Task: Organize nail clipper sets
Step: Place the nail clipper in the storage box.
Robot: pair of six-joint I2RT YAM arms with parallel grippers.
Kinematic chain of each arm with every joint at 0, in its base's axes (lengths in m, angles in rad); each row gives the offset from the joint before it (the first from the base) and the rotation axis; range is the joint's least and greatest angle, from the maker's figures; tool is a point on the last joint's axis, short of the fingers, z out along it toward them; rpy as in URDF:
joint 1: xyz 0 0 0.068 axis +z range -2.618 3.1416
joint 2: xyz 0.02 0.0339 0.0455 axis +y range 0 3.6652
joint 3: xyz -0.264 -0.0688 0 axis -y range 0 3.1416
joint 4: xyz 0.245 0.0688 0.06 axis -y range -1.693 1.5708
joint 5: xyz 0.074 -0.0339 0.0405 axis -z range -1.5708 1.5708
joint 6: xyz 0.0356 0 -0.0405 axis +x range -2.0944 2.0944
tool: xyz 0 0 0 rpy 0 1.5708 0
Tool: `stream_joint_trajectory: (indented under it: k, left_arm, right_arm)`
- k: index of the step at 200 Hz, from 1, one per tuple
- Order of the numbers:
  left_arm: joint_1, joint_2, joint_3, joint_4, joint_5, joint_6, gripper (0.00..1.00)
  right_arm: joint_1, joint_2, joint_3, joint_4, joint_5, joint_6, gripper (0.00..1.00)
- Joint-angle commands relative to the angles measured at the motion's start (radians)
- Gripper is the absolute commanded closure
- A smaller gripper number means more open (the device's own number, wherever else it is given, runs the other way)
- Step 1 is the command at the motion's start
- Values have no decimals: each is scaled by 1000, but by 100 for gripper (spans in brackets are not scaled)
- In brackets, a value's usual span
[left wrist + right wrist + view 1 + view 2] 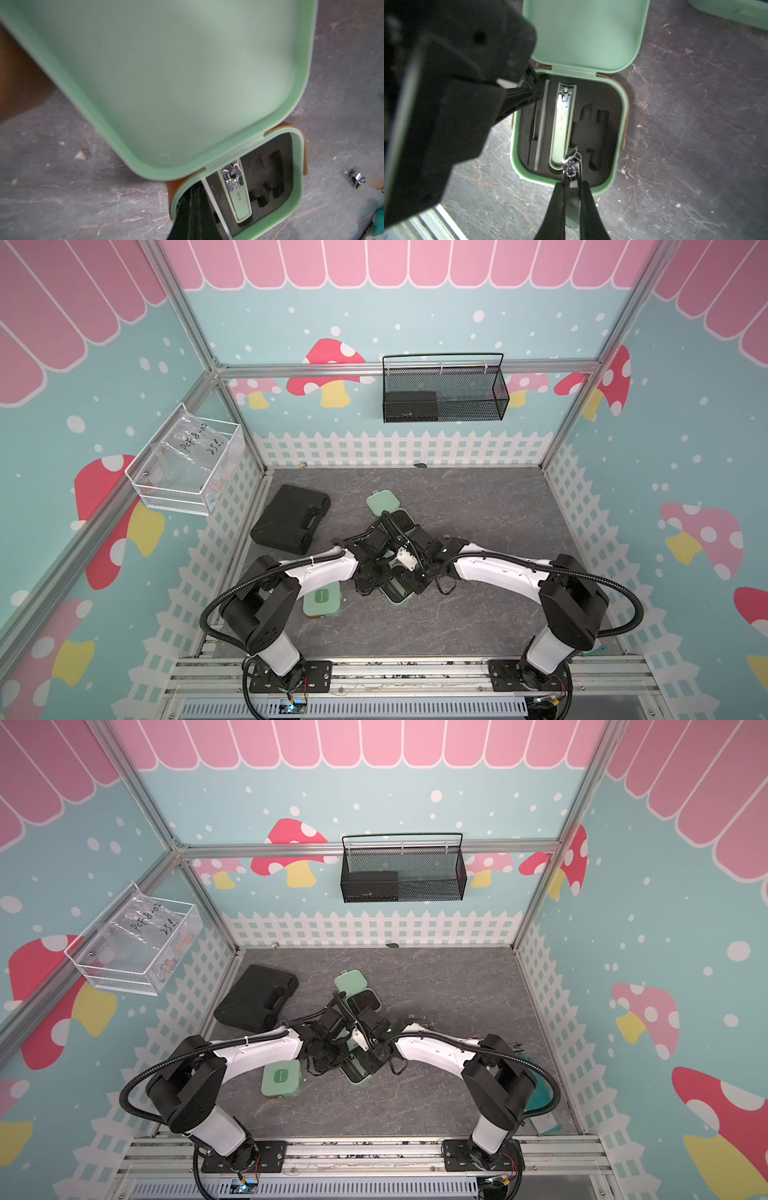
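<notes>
An open mint green case (618,166) lies at the table's middle, mostly hidden under both wrists in both top views (397,593) (357,1071). Its black insert (604,133) holds a large clipper (560,128) (235,191) and a thin file (542,124). My right gripper (572,187) is shut on a small green-handled clipper (572,168), whose silver head hangs over the insert's near edge. My left gripper (193,209) is shut, its tips (529,89) down in the case's corner by the hinge. The raised lid (166,72) fills the left wrist view.
A second open mint case (384,506) lies behind the arms and a closed one (322,601) under the left arm. A large black case with a handle (291,518) sits back left. Loose silver tools (417,1017) lie right of centre. Wire baskets hang on the back wall (442,389) and the left wall (187,460).
</notes>
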Motion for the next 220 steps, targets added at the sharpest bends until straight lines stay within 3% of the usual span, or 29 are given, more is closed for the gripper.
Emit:
stream_joint_trajectory:
  k: [1,64,141,220]
  left_arm:
    - [-1,22,-20,6,-17,9,100]
    - [-1,23,-38,41,-8,0,100]
    - [-1,9,-55,41,-10,1,100]
    - [0,-10,-70,52,-14,-4,100]
  right_arm:
    - [53,29,-3,31,-7,46,100]
    - [90,66,-13,84,-41,87,100]
    - [86,117,22,80,115,34,100]
    - [70,184,28,127,131,-6,100]
